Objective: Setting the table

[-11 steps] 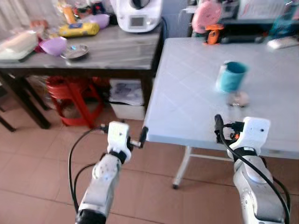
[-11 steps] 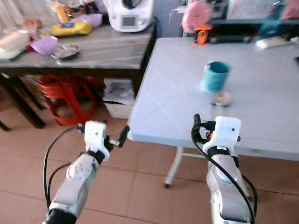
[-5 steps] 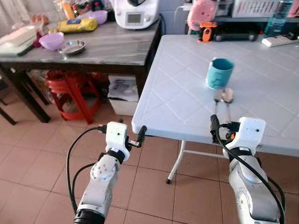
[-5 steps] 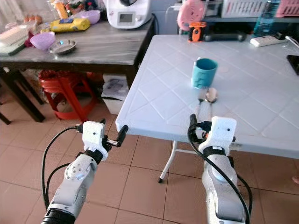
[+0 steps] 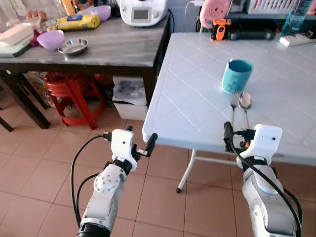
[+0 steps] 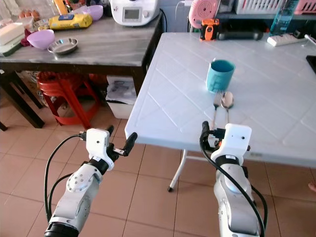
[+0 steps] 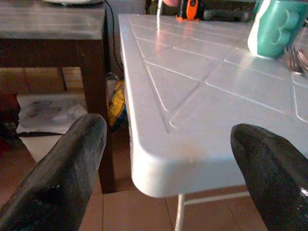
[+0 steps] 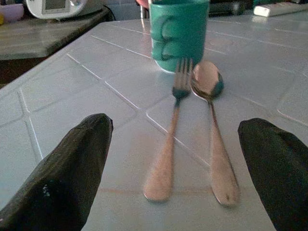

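- the white worktop (image 5: 197, 98) stands ahead, its near left corner rounded and just in front of the left gripper (image 7: 168, 159).
- a teal cup (image 5: 236, 75) stands upright on the white worktop, well back from the near edge.
- a fork (image 8: 169, 144) and a spoon (image 8: 214, 139) lie side by side just in front of the cup, handles pointing toward the robot, fork on the left and spoon on the right; their heads lie close to the cup's base.
- the right gripper (image 8: 178, 163) hovers at the near edge of the worktop, facing the fork and spoon; its fingers (image 8: 62, 173) are spread wide with nothing between them, the two handles lying in the gap ahead of them.
- the left gripper is held at the worktop's corner, low beside the edge; its fingers (image 7: 57, 178) are also spread wide and hold nothing.
- a dark wooden worktop (image 5: 113, 47) stands to the left, touching or just beside the white one, and carries a purple bowl (image 5: 53, 39), a steel dish (image 5: 75, 46), a yellow packet (image 5: 77, 21) and a white kitchen appliance (image 5: 144, 11).
- a red stool (image 5: 74, 96) stands under the dark worktop on the tiled floor (image 5: 44, 163).
- an orange and black tool (image 5: 221, 28) and a pink object (image 5: 215, 12) sit at the far end of the white worktop.
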Robot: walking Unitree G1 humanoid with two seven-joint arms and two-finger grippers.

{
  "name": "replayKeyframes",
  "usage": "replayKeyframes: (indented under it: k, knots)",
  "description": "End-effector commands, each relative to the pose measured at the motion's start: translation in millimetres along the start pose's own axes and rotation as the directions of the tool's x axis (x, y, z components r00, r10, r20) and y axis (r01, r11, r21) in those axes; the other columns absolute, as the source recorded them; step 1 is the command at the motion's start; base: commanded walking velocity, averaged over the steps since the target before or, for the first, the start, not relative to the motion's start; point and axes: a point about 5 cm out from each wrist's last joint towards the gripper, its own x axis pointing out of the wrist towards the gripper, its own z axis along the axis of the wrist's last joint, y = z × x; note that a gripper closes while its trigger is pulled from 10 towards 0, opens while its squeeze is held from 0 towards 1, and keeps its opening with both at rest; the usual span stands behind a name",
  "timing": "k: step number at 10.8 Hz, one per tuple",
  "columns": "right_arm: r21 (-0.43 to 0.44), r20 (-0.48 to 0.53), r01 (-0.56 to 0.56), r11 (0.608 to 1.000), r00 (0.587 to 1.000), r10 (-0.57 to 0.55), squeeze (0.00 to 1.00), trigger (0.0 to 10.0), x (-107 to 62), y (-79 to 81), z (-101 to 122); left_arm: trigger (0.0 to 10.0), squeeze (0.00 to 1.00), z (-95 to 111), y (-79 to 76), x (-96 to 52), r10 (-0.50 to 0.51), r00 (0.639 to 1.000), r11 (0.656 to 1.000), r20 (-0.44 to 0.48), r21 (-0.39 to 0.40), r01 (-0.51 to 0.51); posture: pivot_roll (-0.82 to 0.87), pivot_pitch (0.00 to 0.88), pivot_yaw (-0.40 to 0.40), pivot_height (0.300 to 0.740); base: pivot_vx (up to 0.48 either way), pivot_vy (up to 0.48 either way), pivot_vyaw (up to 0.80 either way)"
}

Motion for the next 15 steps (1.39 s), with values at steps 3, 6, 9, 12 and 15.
replayKeyframes:
  k: [3, 6, 9, 12, 15]
  knots:
    - [-0.006, 0.013, -0.011, 1.000, 1.000, 0.011, 0.00, 10.0, -1.0, 1.7, 4, 10.0, 0.00, 2, -0.6, -1.2, -0.015, 1.000, 1.000, 0.012, 0.000, 0.015, -0.17, 0.093, 0.086, 0.740, 0.330, 0.000, 0.00]
    - [-0.009, 0.012, -0.009, 1.000, 1.000, 0.009, 0.00, 10.0, -0.4, 1.7, 4, 10.0, 0.00, 3, -1.4, -0.9, -0.026, 1.000, 1.000, 0.013, -0.005, 0.026, -0.17, 0.091, 0.087, 0.740, 0.354, 0.000, 0.00]
    - [-0.011, 0.007, -0.008, 1.000, 1.000, 0.008, 0.00, 10.0, -2.1, 2.0, 2, 10.0, 0.00, 1, -1.5, -2.6, -0.031, 1.000, 1.000, 0.003, -0.002, 0.031, -0.17, 0.094, 0.087, 0.740, 0.345, 0.000, 0.00]
    - [-0.003, 0.001, -0.009, 1.000, 1.000, 0.009, 0.00, 10.0, -3.0, 3.5, 1, 10.0, 0.00, -1, -1.1, -3.5, -0.034, 0.999, 0.999, -0.010, -0.007, 0.034, -0.16, 0.096, 0.090, 0.740, 0.225, 0.000, 0.00]
    - [0.003, -0.005, -0.009, 1.000, 1.000, 0.009, 0.00, 10.0, -3.7, 5.0, 0, 10.0, 0.00, -8, -3.6, -7.6, -0.072, 0.996, 0.997, -0.056, -0.004, 0.072, -0.17, 0.098, 0.093, 0.740, 0.000, 0.000, 0.00]
